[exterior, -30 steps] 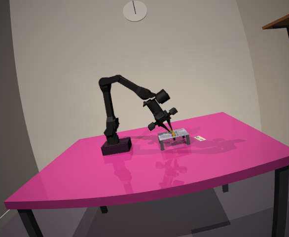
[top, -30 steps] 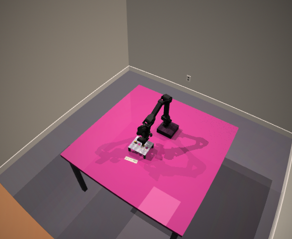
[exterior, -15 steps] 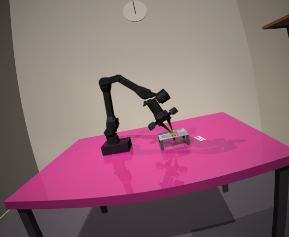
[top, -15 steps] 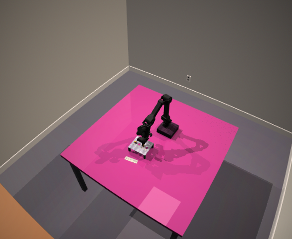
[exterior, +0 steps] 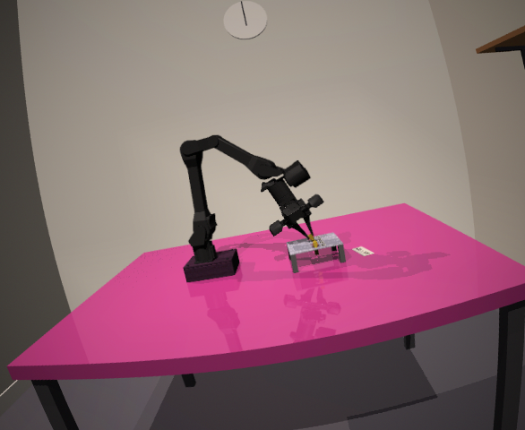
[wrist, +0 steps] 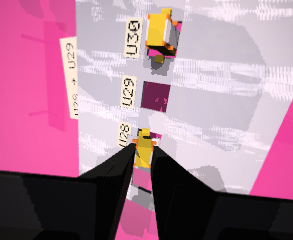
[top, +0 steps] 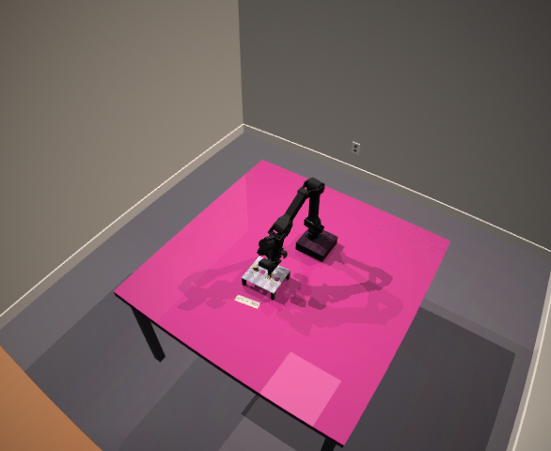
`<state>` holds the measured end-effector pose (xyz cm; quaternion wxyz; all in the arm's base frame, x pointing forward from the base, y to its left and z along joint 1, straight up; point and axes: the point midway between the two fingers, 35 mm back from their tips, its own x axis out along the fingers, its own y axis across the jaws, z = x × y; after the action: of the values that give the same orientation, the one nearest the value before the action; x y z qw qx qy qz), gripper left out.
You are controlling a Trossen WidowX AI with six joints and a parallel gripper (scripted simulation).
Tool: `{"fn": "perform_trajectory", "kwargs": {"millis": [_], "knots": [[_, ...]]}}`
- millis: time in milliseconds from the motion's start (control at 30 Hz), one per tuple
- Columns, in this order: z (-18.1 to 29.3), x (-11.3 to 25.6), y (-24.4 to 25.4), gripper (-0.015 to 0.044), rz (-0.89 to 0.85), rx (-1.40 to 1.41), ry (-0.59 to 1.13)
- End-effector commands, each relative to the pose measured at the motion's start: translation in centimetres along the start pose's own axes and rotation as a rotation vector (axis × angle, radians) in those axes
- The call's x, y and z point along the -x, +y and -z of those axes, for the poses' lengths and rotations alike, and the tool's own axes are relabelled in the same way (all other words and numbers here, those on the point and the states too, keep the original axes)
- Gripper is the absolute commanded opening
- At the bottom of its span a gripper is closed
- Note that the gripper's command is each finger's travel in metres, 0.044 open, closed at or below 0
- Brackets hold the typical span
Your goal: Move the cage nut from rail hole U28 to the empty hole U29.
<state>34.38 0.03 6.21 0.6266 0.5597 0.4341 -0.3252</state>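
So the U28 cage nut [wrist: 144, 151] is pinched in the tool [exterior: 312, 236] [wrist: 145, 149], right at its hole (wings hidden, can't tell). U29 hole [wrist: 156, 96] sits empty next door, other nut [wrist: 162, 32] at U30, all on the rail plate [top: 259, 281] [exterior: 295, 247] [wrist: 211, 95] over a pink desk [top: 193, 252] [exterior: 137, 314] [wrist: 26, 150].

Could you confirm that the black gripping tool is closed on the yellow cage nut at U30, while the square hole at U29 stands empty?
Not quite: the wrist view shows the black gripping tool closed on the yellow cage nut at U28, not U30. The square hole at U29 does stand empty.
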Motion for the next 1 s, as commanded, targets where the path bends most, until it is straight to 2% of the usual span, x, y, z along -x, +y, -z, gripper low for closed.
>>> {"fn": "perform_trajectory", "kwargs": {"millis": [0, 967], "knots": [[-0.04, 0.02, 0.05, 0.0038, 0.001, 0.001, -0.003], [-0.04, 0.12, 0.22, 0.0038, 0.028, 0.001, -0.002]]}}
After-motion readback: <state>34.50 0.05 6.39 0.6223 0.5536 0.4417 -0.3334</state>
